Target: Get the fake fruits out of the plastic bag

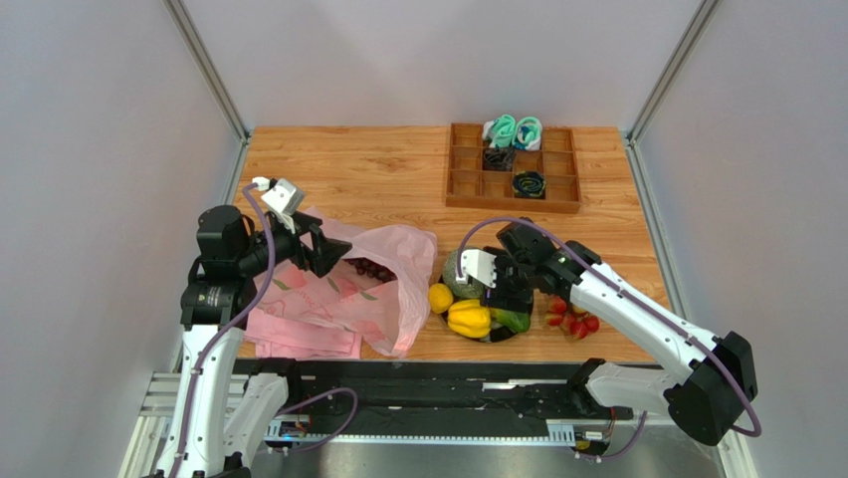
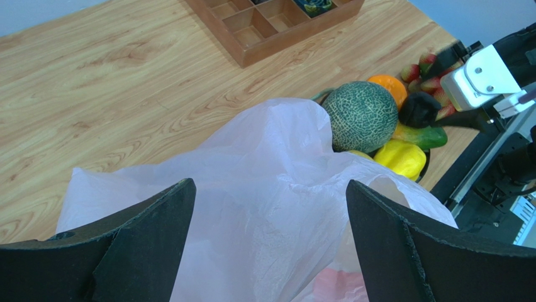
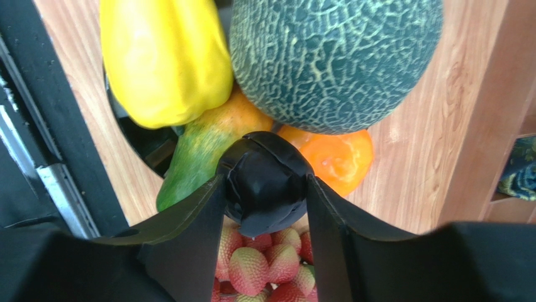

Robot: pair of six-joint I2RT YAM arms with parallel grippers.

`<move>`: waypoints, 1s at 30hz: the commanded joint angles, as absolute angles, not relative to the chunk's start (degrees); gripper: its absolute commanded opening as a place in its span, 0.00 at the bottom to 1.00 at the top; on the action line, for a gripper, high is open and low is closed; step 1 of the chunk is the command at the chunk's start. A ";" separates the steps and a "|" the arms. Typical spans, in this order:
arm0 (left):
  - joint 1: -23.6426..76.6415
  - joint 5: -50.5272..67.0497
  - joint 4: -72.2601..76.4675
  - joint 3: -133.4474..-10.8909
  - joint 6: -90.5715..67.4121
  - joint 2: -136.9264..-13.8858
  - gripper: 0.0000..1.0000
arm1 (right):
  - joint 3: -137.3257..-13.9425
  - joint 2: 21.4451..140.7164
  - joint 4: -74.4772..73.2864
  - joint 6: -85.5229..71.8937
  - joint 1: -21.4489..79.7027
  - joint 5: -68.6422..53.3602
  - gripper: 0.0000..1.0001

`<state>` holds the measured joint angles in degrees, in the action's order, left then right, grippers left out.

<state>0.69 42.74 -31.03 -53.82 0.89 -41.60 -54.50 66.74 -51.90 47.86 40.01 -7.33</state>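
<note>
The translucent pink plastic bag [image 1: 383,294] lies at the front left, its mouth toward the fruits; dark purple grapes [image 1: 373,269] show inside it. My left gripper [image 1: 320,254] is open and empty just above the bag [image 2: 270,189]. Right of the bag, in a dark bowl [image 1: 501,337], sit the netted melon [image 1: 456,271], lemon [image 1: 440,298] and yellow lobed piece [image 1: 470,319]. My right gripper [image 3: 266,189] is opening around a dark round fruit [image 3: 267,179] above the orange [image 3: 336,157], a green-orange fruit [image 3: 198,148] and the red berries [image 3: 264,264].
A wooden compartment tray [image 1: 514,169] with teal and black items stands at the back right. A folded pink cloth [image 1: 299,334] lies under the bag near the front edge. The black rail [image 1: 448,393] runs along the table's near edge.
</note>
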 commanded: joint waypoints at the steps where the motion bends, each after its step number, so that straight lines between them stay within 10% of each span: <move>1: 0.35 42.72 -29.79 -55.02 0.61 -41.40 0.98 | -54.85 66.63 -46.24 46.59 39.73 -5.63 0.90; 19: 0.35 43.42 -28.48 -55.37 0.26 -44.47 0.98 | -63.64 70.83 -59.30 43.57 4.51 -10.37 1.00; 30: 0.35 43.50 -28.47 -55.72 0.26 -44.65 0.98 | -53.00 70.48 -58.80 47.29 3.25 -5.28 1.00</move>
<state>0.69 42.59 -30.20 -53.82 0.71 -44.84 -54.11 71.00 -59.57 46.33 3.25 -7.53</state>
